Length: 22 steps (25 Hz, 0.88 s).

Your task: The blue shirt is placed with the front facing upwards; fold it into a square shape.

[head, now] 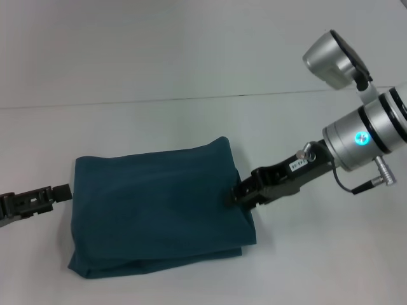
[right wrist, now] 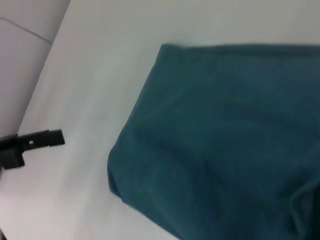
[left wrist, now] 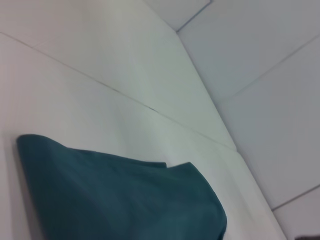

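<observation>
The blue shirt [head: 156, 206] lies on the white table, folded into a thick, roughly rectangular bundle with plain teal cloth on top; no print or collar shows. It also shows in the left wrist view [left wrist: 115, 200] and the right wrist view [right wrist: 225, 135]. My left gripper [head: 62, 191] is low over the table just off the bundle's left edge, apart from the cloth; it also shows in the right wrist view [right wrist: 50, 139]. My right gripper [head: 238, 194] is at the bundle's right edge, hovering above the cloth there.
The white table [head: 191, 121] runs to a seam at the back, with a pale wall behind it. My right arm's silver wrist and forearm [head: 362, 136] hang over the table's right side.
</observation>
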Available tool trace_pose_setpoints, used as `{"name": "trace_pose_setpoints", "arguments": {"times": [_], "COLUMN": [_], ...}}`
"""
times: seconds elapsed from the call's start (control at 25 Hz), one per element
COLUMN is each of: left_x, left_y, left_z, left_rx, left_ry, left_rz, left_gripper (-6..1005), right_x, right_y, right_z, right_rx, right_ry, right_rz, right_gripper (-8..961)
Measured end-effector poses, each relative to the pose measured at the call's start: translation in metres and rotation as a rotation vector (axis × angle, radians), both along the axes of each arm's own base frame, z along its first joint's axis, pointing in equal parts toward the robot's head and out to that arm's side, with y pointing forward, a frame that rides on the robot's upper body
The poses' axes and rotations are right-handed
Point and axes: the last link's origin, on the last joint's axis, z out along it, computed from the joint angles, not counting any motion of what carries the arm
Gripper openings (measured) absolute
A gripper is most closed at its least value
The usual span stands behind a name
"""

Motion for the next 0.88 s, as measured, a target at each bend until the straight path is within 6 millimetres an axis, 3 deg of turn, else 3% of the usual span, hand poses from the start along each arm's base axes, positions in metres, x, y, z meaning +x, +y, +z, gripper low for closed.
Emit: {"name": "trace_pose_setpoints", "arguments": {"times": [0.4, 0.6, 0.76, 0.88], "left_x": [-0.004, -0.005, -0.006, -0.006], "left_y": [-0.002, -0.003, -0.003, -0.003], "left_z": [-0.003, -0.003, -0.003, -0.002], "left_rx": [0.011, 0.014, 0.015, 0.016], "left_ry": [-0.023, -0.022, -0.020, -0.018], "left_rz": [0.017, 0.021, 0.024, 0.024], "left_gripper": [919, 920, 920, 919], "right_x": [0.002, 0.016, 0.022, 0.013], "right_y": [-0.009, -0.012, -0.011, -0.010], "right_z": [-0.031, -0.046, -0.038, -0.021], "right_rx": [-0.015, -0.018, -0.021, -0.014], "right_ry": [0.069, -0.032, -0.073, 0.007], "right_rz": [-0.071, -0.101, -0.117, -0.096], "right_gripper": [556, 552, 550, 547]}}
